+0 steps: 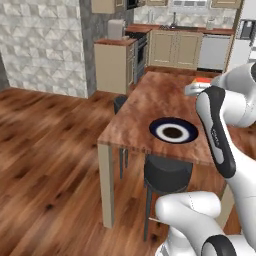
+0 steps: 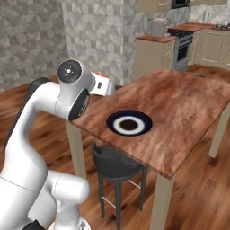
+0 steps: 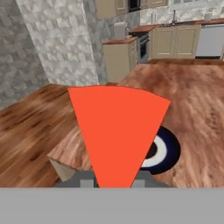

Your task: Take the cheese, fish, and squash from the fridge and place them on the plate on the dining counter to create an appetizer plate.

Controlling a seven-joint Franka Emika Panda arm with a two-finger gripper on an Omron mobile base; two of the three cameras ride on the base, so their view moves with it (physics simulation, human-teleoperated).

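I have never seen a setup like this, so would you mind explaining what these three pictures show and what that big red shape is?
You are looking at a simulated kitchen with a white robot arm on a driving base. Two pictures come from cameras on the base, behind the arm to its left and right. The third comes from a camera on the hand, looking along the pincer.

In front stands the dining counter, a wood-grain top with a dark stool beneath. On it lies the plate, navy-rimmed, with a small dark spot at its centre that is too small to identify.

The red shape is the cheese, a wedge held in the shut pincer, close to the lens.
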